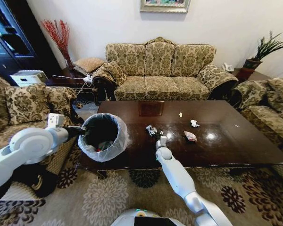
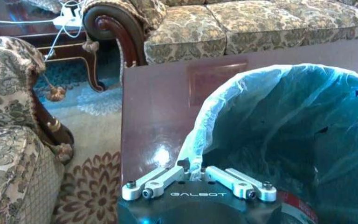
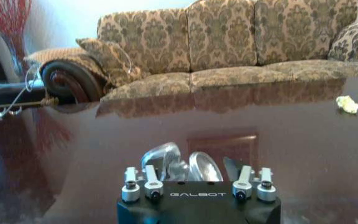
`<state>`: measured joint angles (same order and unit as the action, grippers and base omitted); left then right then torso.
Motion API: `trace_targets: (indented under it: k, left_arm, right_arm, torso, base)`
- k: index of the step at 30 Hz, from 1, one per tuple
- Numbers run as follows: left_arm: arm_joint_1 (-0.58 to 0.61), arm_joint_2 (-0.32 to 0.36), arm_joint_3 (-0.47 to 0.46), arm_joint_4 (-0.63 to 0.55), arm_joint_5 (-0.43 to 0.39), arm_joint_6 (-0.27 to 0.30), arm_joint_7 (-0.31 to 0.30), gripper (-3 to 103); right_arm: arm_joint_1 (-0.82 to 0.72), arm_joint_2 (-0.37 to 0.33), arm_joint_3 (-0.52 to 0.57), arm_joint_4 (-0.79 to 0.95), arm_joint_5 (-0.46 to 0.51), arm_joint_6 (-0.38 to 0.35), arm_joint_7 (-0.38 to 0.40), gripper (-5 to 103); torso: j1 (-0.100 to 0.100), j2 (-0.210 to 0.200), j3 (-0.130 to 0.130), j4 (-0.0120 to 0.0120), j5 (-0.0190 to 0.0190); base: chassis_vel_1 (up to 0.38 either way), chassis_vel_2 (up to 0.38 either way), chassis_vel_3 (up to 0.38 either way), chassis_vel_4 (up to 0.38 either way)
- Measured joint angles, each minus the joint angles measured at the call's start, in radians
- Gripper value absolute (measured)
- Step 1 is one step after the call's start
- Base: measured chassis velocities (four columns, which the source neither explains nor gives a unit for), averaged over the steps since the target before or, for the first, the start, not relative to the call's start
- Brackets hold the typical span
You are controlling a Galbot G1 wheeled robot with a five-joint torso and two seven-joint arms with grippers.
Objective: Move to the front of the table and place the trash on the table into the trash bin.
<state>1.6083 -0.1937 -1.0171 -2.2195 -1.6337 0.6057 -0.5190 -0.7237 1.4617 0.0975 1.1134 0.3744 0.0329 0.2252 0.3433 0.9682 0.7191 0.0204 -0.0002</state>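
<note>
Right hand (image 1: pixel 154 133) is closing on a silvery wrapper (image 3: pixel 179 165) over the worktop (image 1: pixel 226 146); it's probably light, crinkly, slippery, best pinched mid-fold. Left hand (image 2: pixel 195 176) is gripping the trash bin (image 1: pixel 103 136) liner rim.

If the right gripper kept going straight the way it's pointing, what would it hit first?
The right gripper, closing on a silvery wrapper, points across the table toward the sofa. It tilts slightly down, so it would probably meet the tabletop first, though depth is hard to judge.
</note>
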Motion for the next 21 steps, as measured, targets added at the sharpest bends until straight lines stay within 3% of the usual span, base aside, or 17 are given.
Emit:
trace_targets:
  k: [2,4,8,11,12,15,21]
  left_arm:
    - [0.001,-0.002,0.0,0.0,0.0,-0.001,0.0,0]
    - [0.002,-0.007,0.001,0.0,0.001,-0.002,0.0,0]
    - [0.003,-0.008,0.002,-0.001,0.003,-0.003,0.0,0]
    - [0.002,-0.001,0.001,-0.001,0.004,-0.004,0.0,0]
    - [0.002,-0.001,0.001,-0.001,0.004,-0.004,0.0,0]
    - [-0.001,0.005,0.0,-0.001,0.004,-0.007,0.001,0]
    - [0.001,0.0,-0.003,-0.002,0.004,-0.007,0.001,0]
  right_arm:
    - [0.0,0.0,0.0,-0.007,-0.003,-0.002,-0.001,68]
    - [0.001,0.0,-0.001,-0.02,-0.008,-0.003,-0.006,51]
    - [0.001,0.002,0.001,-0.021,-0.001,-0.011,-0.008,41]
    - [-0.005,0.002,0.002,-0.019,0.007,-0.022,-0.008,25]
    - [-0.005,0.002,0.002,-0.019,0.007,-0.022,-0.008,25]
    - [-0.007,0.001,0.003,-0.014,0.007,-0.024,-0.008,11]
    - [-0.03,-0.003,0.004,0.018,0.006,-0.025,-0.008,8]
  torso:
    - [0.0,0.0,0.0,0.0001,0.0]
    - [0.0,0.0,0.0,0.0,0.0]
    - [0.0,0.0,0.0,-0.0001,0.0002]
    - [0.0,0.0,0.0,-0.0002,0.0001]
    - [0.0,0.0,0.0,-0.0002,0.0001]
    - [0.0,0.0,0.0,-0.0003,0.0]
    - [0.0,0.0,0.0,-0.0001,0.0003]
  base:
    - [0.0,0.0,0.0,0.0]
    - [0.0,0.0,0.0,0.0]
    - [0.0,0.0,0.0,0.0]
    - [0.0,0.0,0.0,0.0]
    - [0.0,0.0,0.0,0.0]
    - [0.0,0.0,0.0,0.0]
    - [0.0,0.0,0.0,0.0]
